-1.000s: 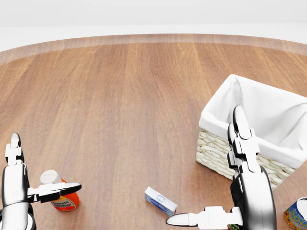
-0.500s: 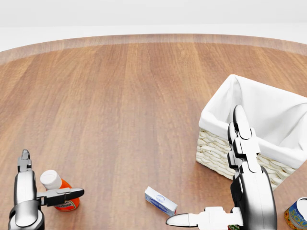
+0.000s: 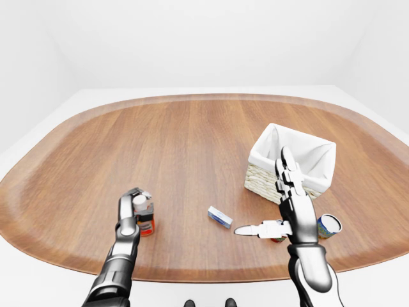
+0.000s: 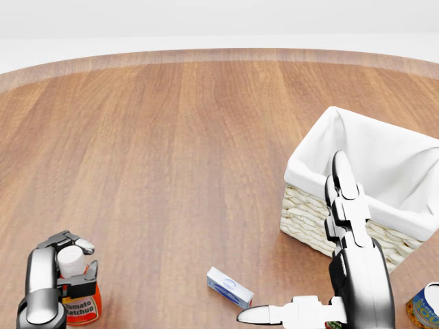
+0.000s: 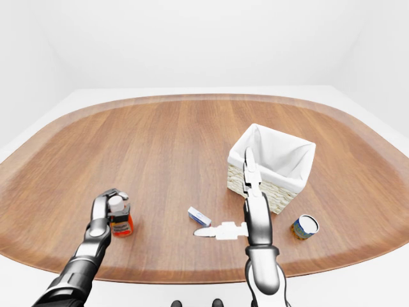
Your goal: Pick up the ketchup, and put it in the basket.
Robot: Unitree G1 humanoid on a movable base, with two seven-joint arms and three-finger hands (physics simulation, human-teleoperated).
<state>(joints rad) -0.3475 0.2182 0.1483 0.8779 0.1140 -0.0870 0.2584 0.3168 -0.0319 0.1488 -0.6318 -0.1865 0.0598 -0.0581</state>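
Left hand [image 4: 58,264] is closing around the upright red ketchup bottle with white cap [image 4: 77,293] at head-view bottom left; white-lined wicker basket [image 4: 384,175] is sitting far right, beside the flat-open right hand [image 4: 322,274].

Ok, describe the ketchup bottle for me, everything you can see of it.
The ketchup bottle is small, with an orange-red body, a white cap and a white label reading "Tomato Ketchup". It looks like plastic. It stands upright on the wooden table, near the bottom left of the head view, far from the basket. The left robot hand has its fingers curled round the cap and neck.
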